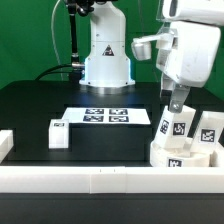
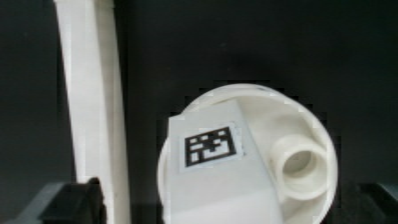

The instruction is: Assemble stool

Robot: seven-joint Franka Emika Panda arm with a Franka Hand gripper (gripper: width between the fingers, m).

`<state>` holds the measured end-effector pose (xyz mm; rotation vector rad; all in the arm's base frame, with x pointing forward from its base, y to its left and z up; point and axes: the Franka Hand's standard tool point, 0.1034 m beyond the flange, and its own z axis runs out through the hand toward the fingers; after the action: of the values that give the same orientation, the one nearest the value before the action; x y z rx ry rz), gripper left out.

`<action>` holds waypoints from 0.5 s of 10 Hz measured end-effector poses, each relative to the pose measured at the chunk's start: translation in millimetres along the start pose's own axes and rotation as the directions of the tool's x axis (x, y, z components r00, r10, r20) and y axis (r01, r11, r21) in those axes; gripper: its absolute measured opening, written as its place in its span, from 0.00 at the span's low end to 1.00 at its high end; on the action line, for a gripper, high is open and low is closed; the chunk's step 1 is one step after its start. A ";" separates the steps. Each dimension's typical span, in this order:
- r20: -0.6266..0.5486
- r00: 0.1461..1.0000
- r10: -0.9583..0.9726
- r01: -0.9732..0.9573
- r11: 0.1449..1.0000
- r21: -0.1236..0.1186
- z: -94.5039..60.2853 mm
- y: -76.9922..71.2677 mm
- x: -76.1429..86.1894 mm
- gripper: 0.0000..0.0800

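Observation:
The stool's round white seat (image 2: 249,150) fills the wrist view, with a black-and-white tag (image 2: 214,143) on a blocky leg standing in it and a raised hole (image 2: 299,165) beside the tag. My gripper (image 2: 231,208) is open, with a dark fingertip (image 2: 80,200) showing at each side and the seat lying below between them. In the exterior view the gripper (image 1: 175,106) hangs just above the white tagged parts (image 1: 180,140) clustered at that view's right. One blocky leg (image 1: 58,133) lies apart at that view's left. Nothing is held.
The marker board (image 1: 105,116) lies mid-table in front of the robot base (image 1: 105,60). A long white border rail (image 1: 100,180) runs along the front edge and shows beside the seat as a rail (image 2: 89,100). Another rail piece (image 1: 5,145) sits far left.

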<state>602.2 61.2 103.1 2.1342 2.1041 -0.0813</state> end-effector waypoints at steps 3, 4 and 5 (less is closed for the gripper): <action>0.022 0.990 -0.143 0.143 0.990 -0.001 0.6 1.2 -8.3 0.81; 0.031 0.981 -0.194 0.194 0.981 0.000 1.0 1.6 -10.0 0.81; 0.029 0.979 -0.203 0.204 0.979 -0.002 1.3 2.5 -1.7 0.81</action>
<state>604.8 59.3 102.3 1.8957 2.2962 -0.1272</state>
